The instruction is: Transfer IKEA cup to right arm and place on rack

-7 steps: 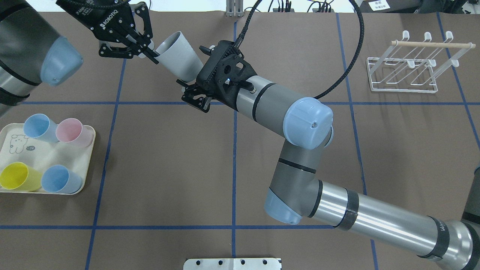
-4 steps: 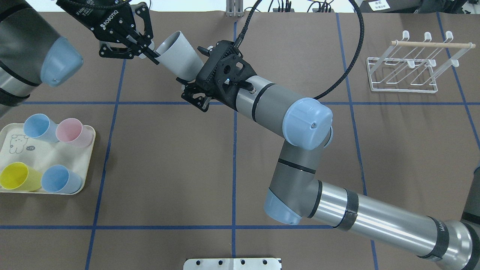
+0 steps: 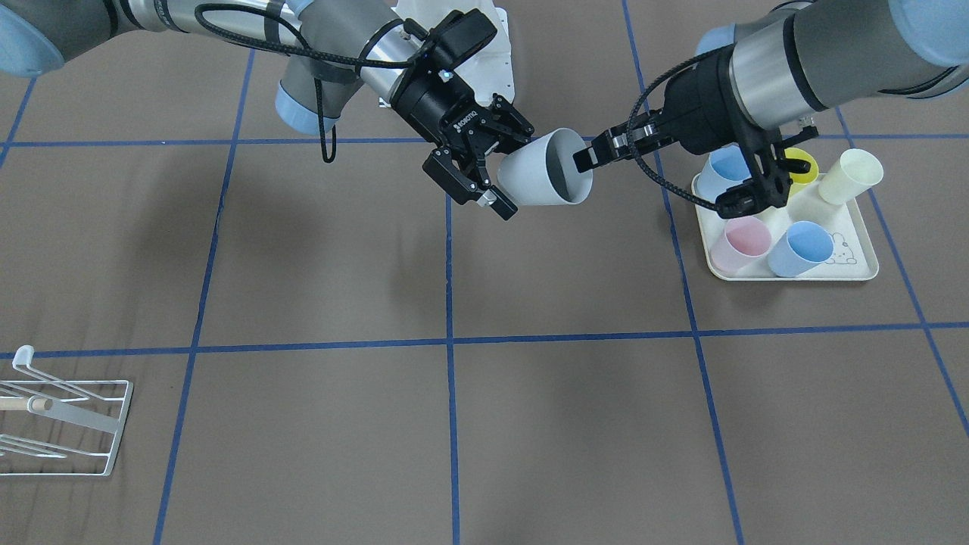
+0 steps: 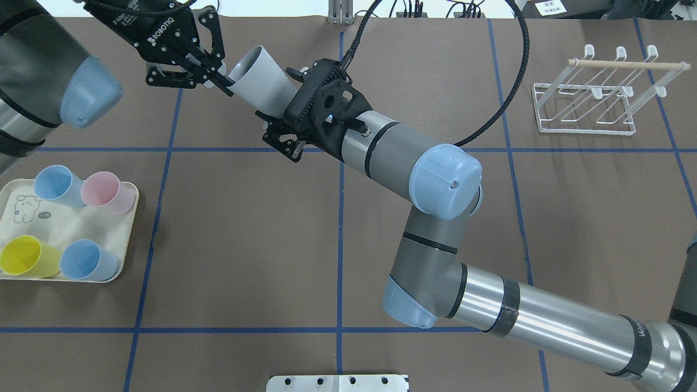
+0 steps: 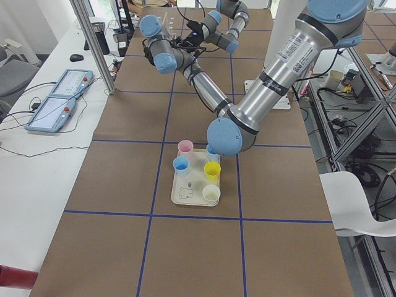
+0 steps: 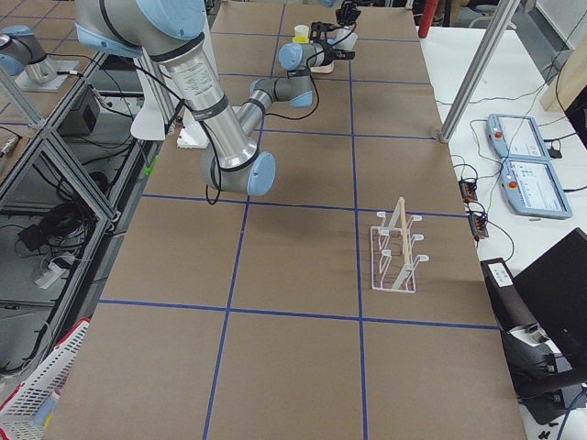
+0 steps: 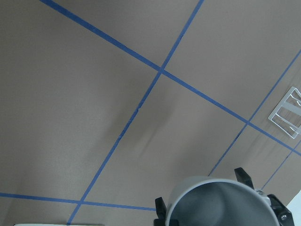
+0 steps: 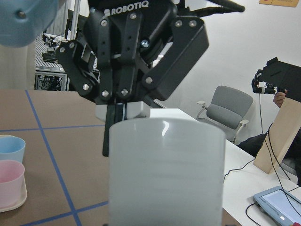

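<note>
A grey IKEA cup (image 4: 261,81) hangs on its side above the far left of the table, mouth toward the left arm. My left gripper (image 4: 226,84) is shut on its rim, one finger inside the mouth (image 3: 583,160). My right gripper (image 4: 277,95) is open, and its thick fingers (image 3: 503,208) straddle the cup's narrow base (image 3: 534,178) with small gaps. In the right wrist view the cup (image 8: 164,174) fills the middle, with the left gripper (image 8: 121,113) behind it. The white wire rack (image 4: 585,103) with its wooden rod stands at the far right.
A cream rabbit-printed tray (image 4: 65,223) at the near left holds blue, pink and yellow cups (image 4: 103,190). Blue tape lines cross the brown table. The right arm's elbow (image 4: 444,177) stretches over the table's middle, and a black cable (image 4: 514,71) arcs behind it.
The right gripper has slid a little further along the cup toward its rim. The left gripper and the cup shifted slightly, still gripped at the rim.
</note>
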Robot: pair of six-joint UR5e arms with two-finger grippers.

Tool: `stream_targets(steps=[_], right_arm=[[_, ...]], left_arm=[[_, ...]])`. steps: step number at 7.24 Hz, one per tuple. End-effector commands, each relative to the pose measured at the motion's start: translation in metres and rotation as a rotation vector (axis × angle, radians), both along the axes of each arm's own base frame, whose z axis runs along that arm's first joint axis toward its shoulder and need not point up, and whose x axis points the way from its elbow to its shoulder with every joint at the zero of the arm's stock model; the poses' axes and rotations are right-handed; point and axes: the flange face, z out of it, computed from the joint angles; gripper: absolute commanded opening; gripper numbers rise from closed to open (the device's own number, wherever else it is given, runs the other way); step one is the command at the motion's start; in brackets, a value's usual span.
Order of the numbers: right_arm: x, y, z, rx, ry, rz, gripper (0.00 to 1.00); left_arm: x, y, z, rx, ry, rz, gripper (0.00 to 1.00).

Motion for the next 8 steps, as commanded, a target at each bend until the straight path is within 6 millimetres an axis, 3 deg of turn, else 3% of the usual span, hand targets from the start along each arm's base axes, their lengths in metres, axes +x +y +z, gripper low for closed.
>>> stream_targets(steps=[1,8], right_arm=[[-0.001,0.002,0.002,0.0,0.004,0.0,0.82],[-0.007,0.012,0.001,0.003,0.001,-0.018,0.82]], left_arm=[[0.0,0.0,0.0,0.0,0.0,0.0,0.0],[0.0,0.0,0.0,0.001,-0.001,-0.001,0.0]])
